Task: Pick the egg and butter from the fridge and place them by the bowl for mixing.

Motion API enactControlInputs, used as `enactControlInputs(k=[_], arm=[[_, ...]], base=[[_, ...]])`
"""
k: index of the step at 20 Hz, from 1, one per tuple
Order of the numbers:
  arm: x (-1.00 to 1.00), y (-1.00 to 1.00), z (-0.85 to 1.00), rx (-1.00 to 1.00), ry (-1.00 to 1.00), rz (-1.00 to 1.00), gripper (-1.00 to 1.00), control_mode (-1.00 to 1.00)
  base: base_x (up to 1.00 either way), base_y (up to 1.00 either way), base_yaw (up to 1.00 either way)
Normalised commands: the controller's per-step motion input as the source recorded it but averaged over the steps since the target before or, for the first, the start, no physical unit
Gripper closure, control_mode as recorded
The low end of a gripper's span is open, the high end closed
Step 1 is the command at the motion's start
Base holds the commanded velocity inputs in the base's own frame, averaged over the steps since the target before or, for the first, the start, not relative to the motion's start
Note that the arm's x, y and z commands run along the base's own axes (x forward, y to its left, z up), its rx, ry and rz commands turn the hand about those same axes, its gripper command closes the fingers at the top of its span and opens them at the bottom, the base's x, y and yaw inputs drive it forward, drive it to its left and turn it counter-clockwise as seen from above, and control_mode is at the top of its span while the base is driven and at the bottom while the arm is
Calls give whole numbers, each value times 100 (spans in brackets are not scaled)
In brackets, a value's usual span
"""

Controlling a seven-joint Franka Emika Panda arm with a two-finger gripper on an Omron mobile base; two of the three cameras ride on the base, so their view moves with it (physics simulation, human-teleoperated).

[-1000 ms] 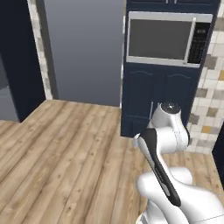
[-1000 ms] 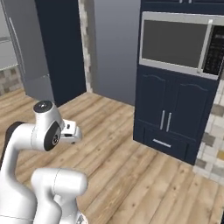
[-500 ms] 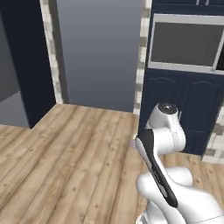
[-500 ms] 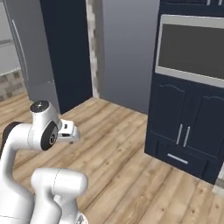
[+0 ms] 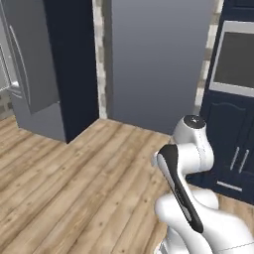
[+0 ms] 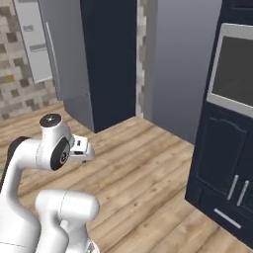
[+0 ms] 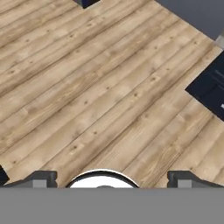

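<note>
**Fridge ahead, hand empty**

At the far left, the tall grey metallic fridge (image 5: 34, 74) is standing open. The two-finger gripper (image 7: 111, 177) is hanging wide apart, carrying nothing. The hidden egg will likely be fragile; centred, gentle pinching suits it.

One fridge (image 5: 34, 74) is seen, with one long handle (image 5: 19, 59) counted on it. One microwave (image 5: 233, 62) and two cabinet handles (image 6: 237, 187) are counted.
</note>
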Motion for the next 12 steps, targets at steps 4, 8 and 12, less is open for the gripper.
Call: enactControlInputs(k=[4,8,12], arm=[[0,0,0,0,0,0,-100,100],[0,0,0,0,0,0,-100,100],[0,0,0,0,0,0,-100,100]], base=[[52,-3,62],[72,3,35],[84,10,21]])
